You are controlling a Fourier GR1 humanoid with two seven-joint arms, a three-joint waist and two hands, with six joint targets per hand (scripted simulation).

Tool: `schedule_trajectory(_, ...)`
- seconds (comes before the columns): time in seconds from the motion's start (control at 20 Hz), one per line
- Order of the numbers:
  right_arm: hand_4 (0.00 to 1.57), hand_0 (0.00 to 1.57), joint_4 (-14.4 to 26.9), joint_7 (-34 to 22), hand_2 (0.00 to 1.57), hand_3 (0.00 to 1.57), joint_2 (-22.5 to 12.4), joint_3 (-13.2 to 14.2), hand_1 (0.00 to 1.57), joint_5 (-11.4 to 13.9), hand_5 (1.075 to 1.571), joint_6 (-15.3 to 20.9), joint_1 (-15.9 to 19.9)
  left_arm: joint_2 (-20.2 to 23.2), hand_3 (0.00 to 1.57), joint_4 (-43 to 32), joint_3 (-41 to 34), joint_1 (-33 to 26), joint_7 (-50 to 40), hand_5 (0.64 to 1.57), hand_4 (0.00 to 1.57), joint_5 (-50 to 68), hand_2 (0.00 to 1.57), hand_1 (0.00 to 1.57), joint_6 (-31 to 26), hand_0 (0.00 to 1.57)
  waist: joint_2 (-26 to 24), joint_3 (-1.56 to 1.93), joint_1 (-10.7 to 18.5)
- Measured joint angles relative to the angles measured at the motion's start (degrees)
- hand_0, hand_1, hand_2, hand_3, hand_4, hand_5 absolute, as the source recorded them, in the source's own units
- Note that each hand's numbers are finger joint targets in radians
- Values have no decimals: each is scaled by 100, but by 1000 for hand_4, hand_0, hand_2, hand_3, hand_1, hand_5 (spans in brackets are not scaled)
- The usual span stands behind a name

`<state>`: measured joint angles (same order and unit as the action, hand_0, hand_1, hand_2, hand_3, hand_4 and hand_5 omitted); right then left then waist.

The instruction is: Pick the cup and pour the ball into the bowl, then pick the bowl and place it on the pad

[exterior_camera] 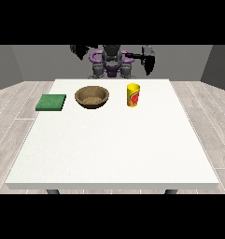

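Up at the far edge, the hand at the view's right hangs raised beside the robot's torso, fingers pointing down and holding nothing; whether they are straight or curled I cannot tell. The hand at the view's left is lifted too, its fingers likewise unclear. Both are well apart from the table's things. Nearer than the right-side hand and a little left of it stands the yellow cup, upright on the white table. Left of the cup sits the brown bowl, and further left, at the table's edge, lies the green pad.
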<state>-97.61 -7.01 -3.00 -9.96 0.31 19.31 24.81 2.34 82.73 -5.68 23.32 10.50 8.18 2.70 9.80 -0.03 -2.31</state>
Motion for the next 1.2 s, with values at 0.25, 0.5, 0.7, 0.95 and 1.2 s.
schedule_trajectory(0.25,670,0,412,299,429,639,-325,579,0,-159,1569,-253,116,-68,0,-369,147,-346,772,1536,0,-142,0,0,-121,0,209,1,107)
schedule_trajectory(0.5,654,0,811,328,419,588,-572,976,0,-236,1564,-432,373,-44,0,-1050,124,-390,1422,1533,0,-284,0,0,-227,0,274,2,161)
schedule_trajectory(0.7,658,0,1068,493,426,619,-541,1048,0,-179,1566,-472,485,-58,0,-1754,8,-154,1870,1538,0,-375,0,0,-138,0,287,0,113)
schedule_trajectory(0.95,637,0,1202,555,413,589,-688,1233,0,-265,1563,-696,572,13,0,-2509,-189,44,2369,1530,0,-384,0,0,-124,0,270,0,-13)
schedule_trajectory(1.2,635,0,1340,659,344,523,-878,1467,0,-428,1566,-993,549,90,0,-3154,-330,242,2768,1525,0,-398,0,0,-106,0,266,0,-143)
